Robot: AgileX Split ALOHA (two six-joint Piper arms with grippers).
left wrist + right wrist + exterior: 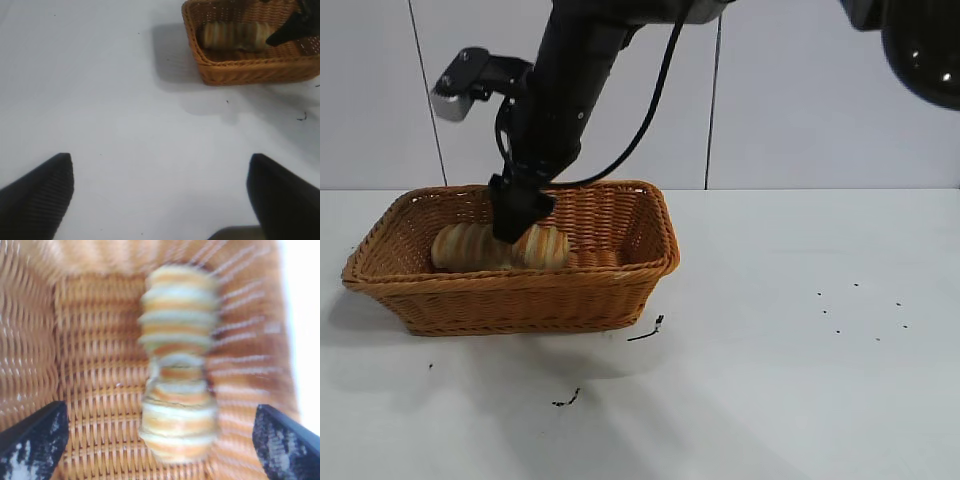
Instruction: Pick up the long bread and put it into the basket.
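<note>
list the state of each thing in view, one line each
long bread: lying on its side inside the basket, not gripped
basket: upright on the table, holding the bread
right gripper: open, above the bread inside the basket
left gripper: open, empty, over bare table away from the basket

A plain white matte table (800, 400) carries a large rectangular orange-brown woven wicker basket (520, 300), directly beneath the right gripper. Small black specks (860, 310) lie scattered, some close to it.
</note>
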